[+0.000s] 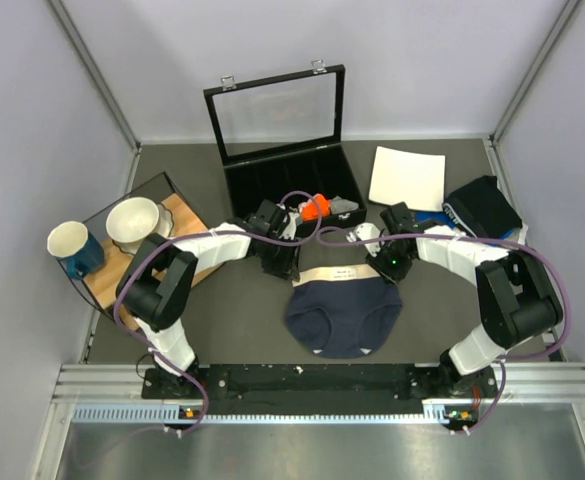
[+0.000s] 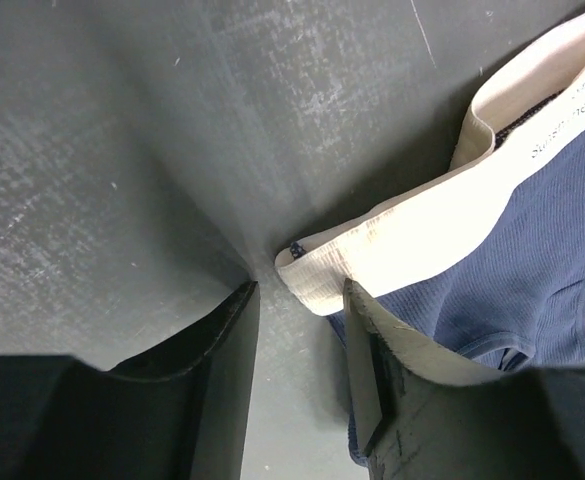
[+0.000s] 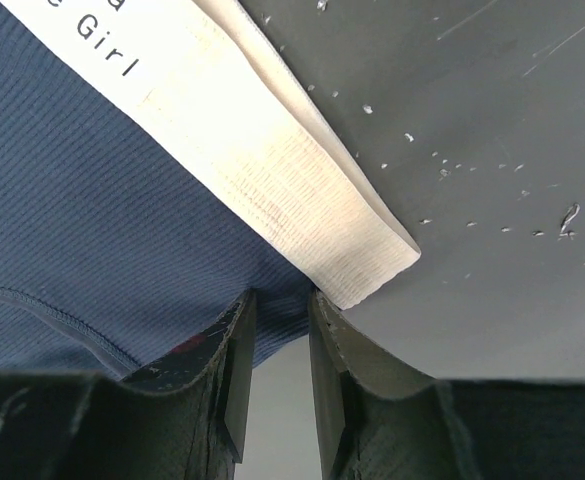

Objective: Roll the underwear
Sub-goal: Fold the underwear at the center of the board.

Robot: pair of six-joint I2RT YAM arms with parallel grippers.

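On the dark table (image 1: 234, 305) the underwear (image 1: 344, 312) lies flat, its waistband (image 2: 422, 225) ends hidden from above. The left gripper (image 2: 297, 300) gapes empty. The right gripper (image 3: 280, 310) is nearly closed at the hem, its grip unclear.

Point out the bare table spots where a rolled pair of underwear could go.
Bare table lies left of the underwear, up to the left arm, and a like patch on its right. The far left corner between the black case and the wooden tray is free too. Crowded: the far right, with white sheet and folded dark cloth.
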